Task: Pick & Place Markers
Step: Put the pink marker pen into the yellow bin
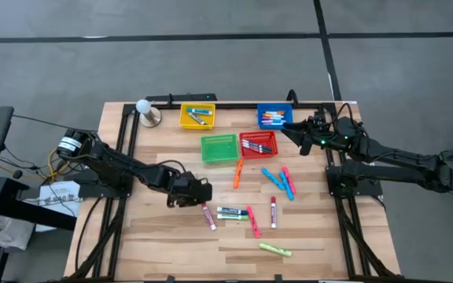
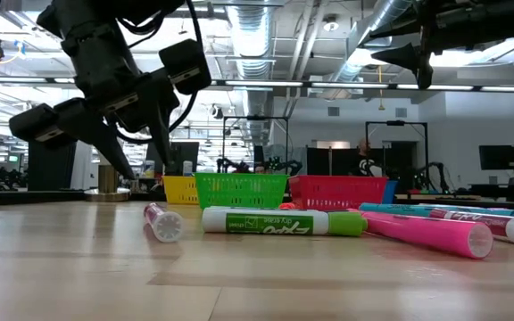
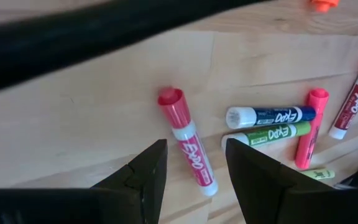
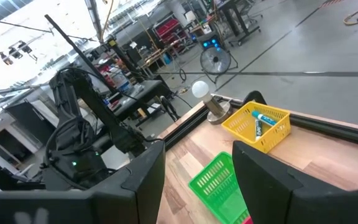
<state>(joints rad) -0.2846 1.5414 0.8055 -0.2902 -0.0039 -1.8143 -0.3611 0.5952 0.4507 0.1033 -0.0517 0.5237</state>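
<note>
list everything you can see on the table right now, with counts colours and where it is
baskets: four; yellow, blue, green, red; far half of the table, yellow and blue behind green and red
markers in baskets: a few in yellow, several in blue and red, exact counts unclear; green looks empty
loose markers: about ten; pink, blue, orange, red, green, yellow-green; on the wood nearer than the baskets
white ball on a stand: one; far left, beside the yellow basket
table: one; light wood, black frame
left pincer: open, low over a pink marker
right pincer: open, raised by the blue basket
</note>
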